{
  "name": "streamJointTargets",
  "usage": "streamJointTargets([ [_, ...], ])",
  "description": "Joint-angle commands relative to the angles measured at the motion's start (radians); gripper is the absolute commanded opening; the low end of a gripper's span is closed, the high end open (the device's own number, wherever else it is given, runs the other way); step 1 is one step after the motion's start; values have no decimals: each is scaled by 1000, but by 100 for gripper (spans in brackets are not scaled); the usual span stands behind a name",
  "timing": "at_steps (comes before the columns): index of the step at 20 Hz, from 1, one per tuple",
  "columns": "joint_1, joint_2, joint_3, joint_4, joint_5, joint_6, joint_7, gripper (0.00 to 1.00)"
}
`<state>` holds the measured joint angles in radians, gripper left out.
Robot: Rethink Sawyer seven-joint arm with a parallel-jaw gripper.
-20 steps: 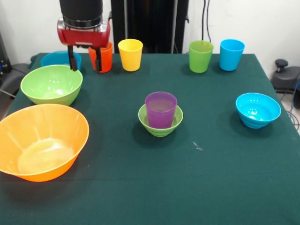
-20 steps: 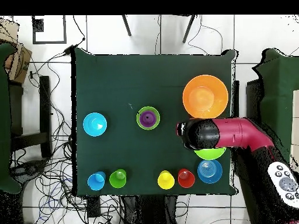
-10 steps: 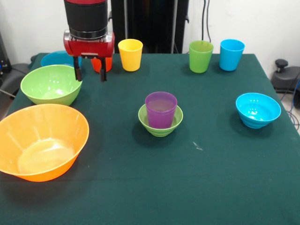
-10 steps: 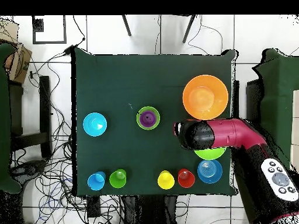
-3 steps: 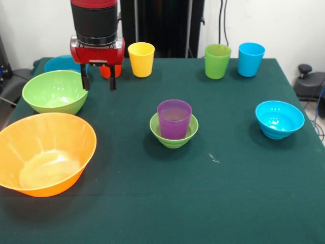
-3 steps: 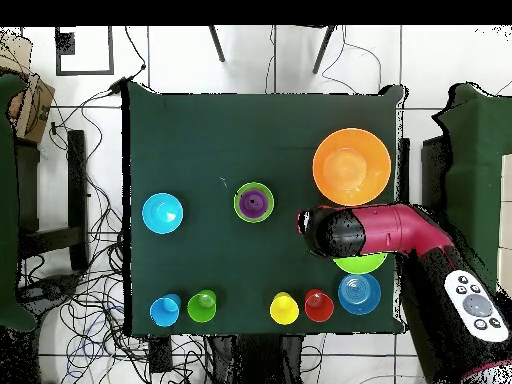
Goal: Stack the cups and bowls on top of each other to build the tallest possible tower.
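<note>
Since a second back, gripper [image 5: 98,81] came down a little, almost straight; nothing else shifted. Its two fingers were spread, empty, hanging above bare cloth beside the medium green bowl [image 5: 56,91].

Table [image 5: 223,193] wore a dark green cloth; white wall and a dark post stood behind, cables trailed over a pale tiled floor in the overhead view.

Tower so far: purple cup [image 5: 174,118] stood upright inside the small green bowl [image 5: 173,137], near table centre. Small blue bowl [image 5: 279,119] sat alone and empty, well apart to the side. Large orange bowl [image 5: 44,153] empty at the near corner, medium green bowl just behind it, empty. Medium blue bowl [image 5: 60,64] partly hidden behind the arm; contents could not be told in front view, looked empty overhead.

Far edge row: orange cup mostly hidden by the gripper body, yellow cup [image 5: 141,59] just beside it, then green cup [image 5: 217,61] and light blue cup [image 5: 251,59] close together, all upright.
</note>
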<state>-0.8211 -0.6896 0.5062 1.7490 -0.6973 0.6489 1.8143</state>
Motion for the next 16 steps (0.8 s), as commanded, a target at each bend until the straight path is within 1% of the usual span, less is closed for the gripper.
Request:
streamJointTargets([
  [1, -26, 33, 36, -13, -48, 38, -202, 100],
  [4, -46, 38, 43, -6, -44, 50, -222, 100],
  [11, -82, 59, 47, 6, -68, 29, -234, 100],
  [13, -79, 57, 35, 27, -84, 1, -204, 100],
  [16, -54, 72, 11, 40, -110, -49, -136, 100],
])
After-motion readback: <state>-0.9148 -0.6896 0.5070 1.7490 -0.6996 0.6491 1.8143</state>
